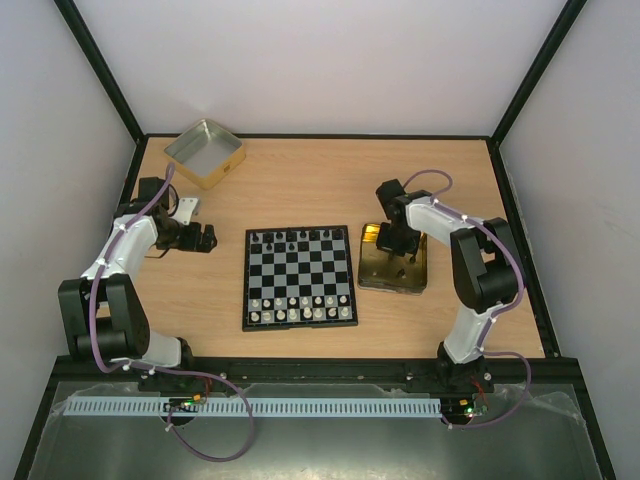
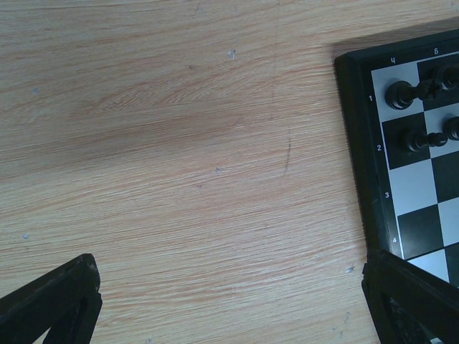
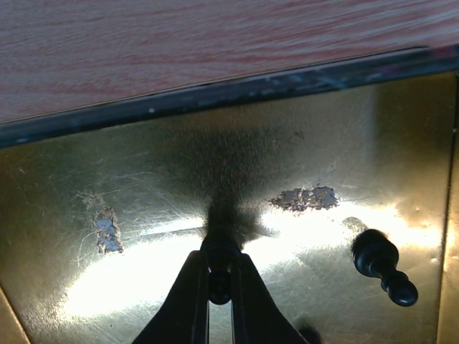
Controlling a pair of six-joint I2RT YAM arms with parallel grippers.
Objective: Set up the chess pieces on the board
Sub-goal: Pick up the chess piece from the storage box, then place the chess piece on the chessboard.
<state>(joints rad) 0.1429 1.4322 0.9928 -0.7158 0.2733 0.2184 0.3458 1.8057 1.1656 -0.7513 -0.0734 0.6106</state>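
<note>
Right, held piece first: a small black chess piece [image 3: 219,247] is pinched at the very tips of the right gripper [image 3: 219,266], with the fingers drawn nearly together on it, directly over the floor of the gold tin [image 3: 143,215]. The wrist view doesn't show whether the piece is clear of that floor or touching it. A second black piece [image 3: 380,264] stands upright in the tin, right of the fingers and apart from them.

Step in hand, by the look of it, is carrying the held piece to the board [image 1: 300,272], which sits just left of this gripper, beside the tin. On the board, black pieces [image 1: 290,238] occupy the far two rows with gaps, and silvery-white pieces [image 1: 300,308] line the near rows.

Doing it well:
- It should lift straight up until clear of the tin, and only then move left.
- It's a tip-only hold on a tiny piece, so a twist or slip looks likely. Moves should be slow, with no jerks.
- It should descend vertically onto an empty far-row square.
- It should release with a small opening so the neighbours aren't knocked.

The left gripper [image 2: 229,265] has its fingers wide apart and holds nothing. It hangs over bare table [image 2: 179,143], with the board's corner just off its right finger, which looks out of the way.
</note>
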